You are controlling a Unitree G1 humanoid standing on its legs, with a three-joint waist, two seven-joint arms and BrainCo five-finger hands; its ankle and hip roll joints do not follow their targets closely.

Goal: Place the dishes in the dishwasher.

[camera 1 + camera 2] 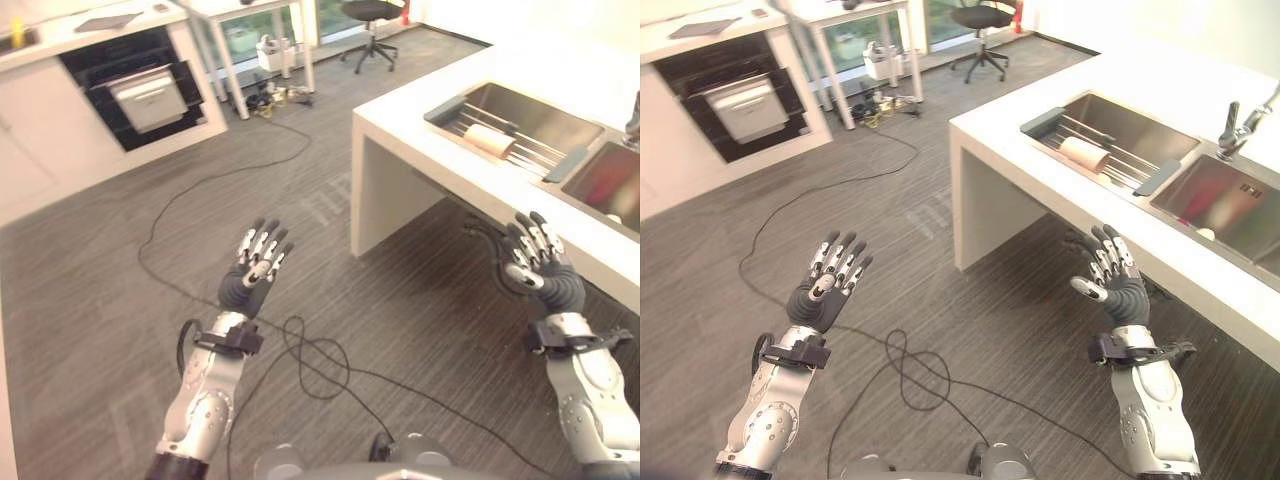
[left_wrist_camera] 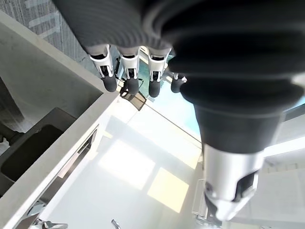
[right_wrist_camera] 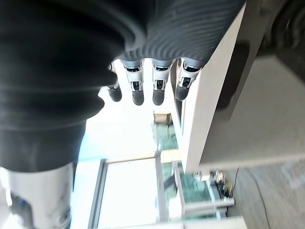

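A white counter (image 1: 415,115) at the right holds a steel sink (image 1: 545,115). In it a pale cylindrical dish (image 1: 489,138) lies on a wire rack (image 1: 520,145), and a small pale item (image 1: 1207,233) sits in the reddish right basin (image 1: 610,178). A dark built-in appliance (image 1: 140,85) at the far left stands with something pale hanging on its front. My left hand (image 1: 250,280) is raised over the floor, open and holding nothing. My right hand (image 1: 548,278) is raised in front of the counter, open too. Straight fingers (image 2: 128,71) show in the left wrist view, and straight fingers (image 3: 157,81) in the right wrist view.
A white-legged table (image 1: 255,40) and an office chair (image 1: 370,25) stand at the back. A thin black cable (image 1: 230,170) trails over the grey floor from under the table. A faucet (image 1: 1238,120) rises behind the sink. The counter's near corner (image 1: 360,190) juts into the floor space.
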